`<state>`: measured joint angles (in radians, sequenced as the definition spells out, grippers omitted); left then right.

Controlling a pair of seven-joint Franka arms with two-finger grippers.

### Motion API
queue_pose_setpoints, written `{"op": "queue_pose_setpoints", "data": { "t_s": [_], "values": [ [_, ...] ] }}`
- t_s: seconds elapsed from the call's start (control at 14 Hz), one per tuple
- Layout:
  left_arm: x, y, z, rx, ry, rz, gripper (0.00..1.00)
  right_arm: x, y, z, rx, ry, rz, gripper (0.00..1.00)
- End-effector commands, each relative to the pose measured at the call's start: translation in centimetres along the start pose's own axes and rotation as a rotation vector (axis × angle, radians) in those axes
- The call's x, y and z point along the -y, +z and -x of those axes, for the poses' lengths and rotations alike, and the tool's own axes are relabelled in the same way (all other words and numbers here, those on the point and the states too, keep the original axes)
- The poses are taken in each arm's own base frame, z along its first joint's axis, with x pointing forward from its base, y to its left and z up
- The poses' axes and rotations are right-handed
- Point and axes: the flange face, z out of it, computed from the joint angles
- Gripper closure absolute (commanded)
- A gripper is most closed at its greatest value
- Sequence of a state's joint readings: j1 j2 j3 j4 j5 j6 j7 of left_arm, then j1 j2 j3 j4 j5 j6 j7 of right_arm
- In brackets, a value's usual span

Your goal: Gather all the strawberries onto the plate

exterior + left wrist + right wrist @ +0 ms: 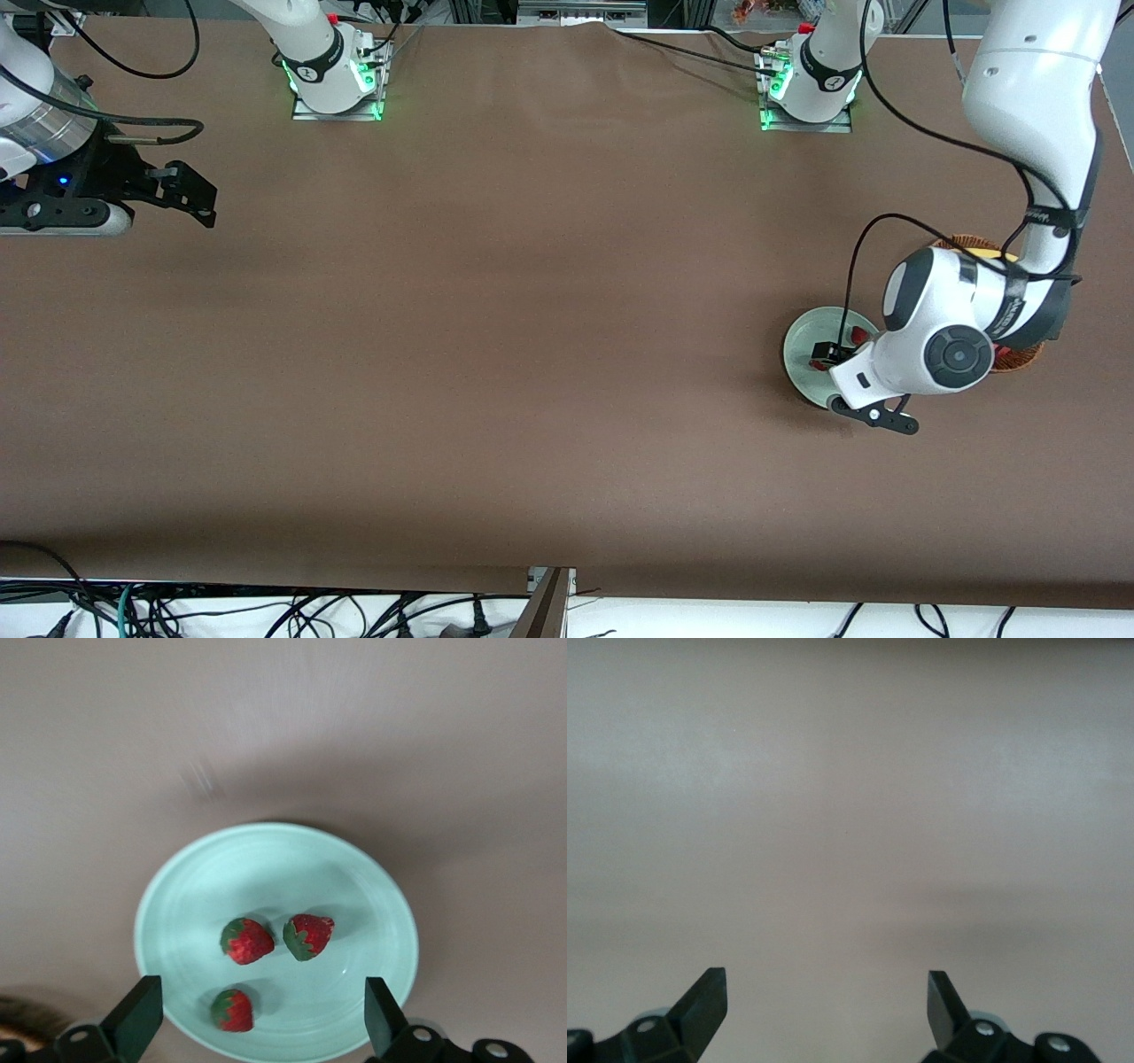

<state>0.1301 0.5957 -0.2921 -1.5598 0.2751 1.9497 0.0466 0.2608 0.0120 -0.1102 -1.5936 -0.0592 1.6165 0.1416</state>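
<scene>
soft even light, hazy wrist views

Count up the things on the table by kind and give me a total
Strawberries: 3, at and, all on the plate
Plate: 1
Wicker basket: 1, beside the plate, mostly hidden by the left arm
Total: 5

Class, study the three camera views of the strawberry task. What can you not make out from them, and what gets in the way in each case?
- Wicker basket, front view: mostly hidden by the left arm; its contents cannot be identified.
- Plate, front view: partly covered by the left gripper; the three strawberries show clearly only in the left wrist view.
- Right gripper, right wrist view: only open fingertips over bare table.
</scene>
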Motion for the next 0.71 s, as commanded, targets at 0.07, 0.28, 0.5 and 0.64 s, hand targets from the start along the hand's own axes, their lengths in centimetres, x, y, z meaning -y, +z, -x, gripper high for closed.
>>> {"op": "queue_pose_setpoints", "data": {
  "t_s": [0.07, 0.28, 0.5, 0.64],
  "values": [
    [-1.9, -10.8, 1.4, -0.100, 0.036, -0.056, 0.00, 0.0, -0.7, -0.2, -0.010, 0.030, 0.012, 0.00],
    [-1.1, -17.8, 3.1, -0.079, 0.003, -0.062, 0.00, 0.2, -0.7, -0.2, -0.012, 0.028, 0.013, 0.00],
    [-0.2, -22.8, 4.8, -0.145, -0.049, 0.014, 0.00, 0.2, -0.8, -0.2, -0.013, 0.026, 0.015, 0.00],
    [0.1, -26.1, 7.1, -0.189, -0.151, 0.050, 0.00, 0.2, -0.7, -0.1, -0.006, 0.025, 0.014, 0.00]
  ]
}}
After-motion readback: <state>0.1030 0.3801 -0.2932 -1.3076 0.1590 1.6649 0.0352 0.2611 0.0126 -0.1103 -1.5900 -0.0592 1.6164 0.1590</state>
